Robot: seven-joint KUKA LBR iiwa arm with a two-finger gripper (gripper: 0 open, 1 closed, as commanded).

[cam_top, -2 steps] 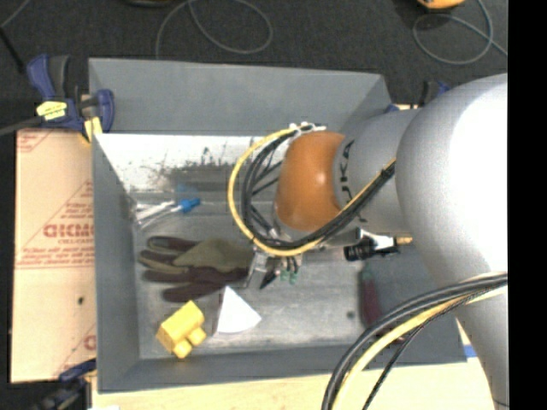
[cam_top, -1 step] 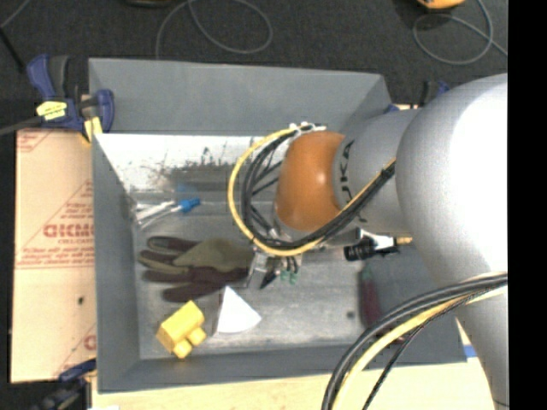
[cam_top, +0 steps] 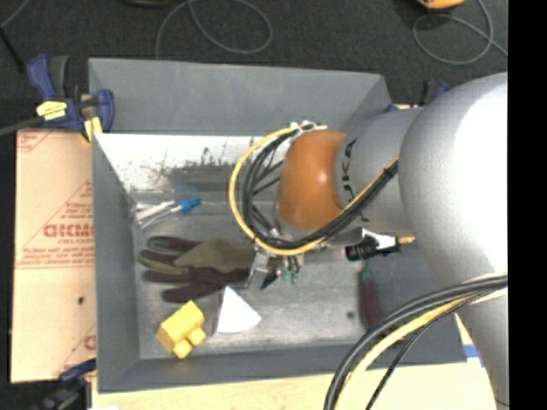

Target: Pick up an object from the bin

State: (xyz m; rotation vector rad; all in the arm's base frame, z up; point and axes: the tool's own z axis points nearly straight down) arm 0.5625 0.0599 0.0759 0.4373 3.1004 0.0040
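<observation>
A grey metal bin (cam_top: 115, 254) seen from above. A large silver robot arm enters from three o'clock and bends down into the bin's middle, its orange wrist cover and looped cables hiding much of what lies beneath. The gripper (cam_top: 267, 276) sits low over the floor. Whether it is open or closed cannot be told, and nothing visible is in its grasp.

Just at its nine o'clock lies a dark glove (cam_top: 192, 261) with an olive palm, flat, cuff towards the gripper. This is probably the nearest pick. At its seven o'clock rests a white cone-shaped piece (cam_top: 236, 313), and at eight o'clock a yellow block (cam_top: 181, 330). At ten o'clock, well apart, lies a clear blue-tipped piece (cam_top: 173, 206).
</observation>
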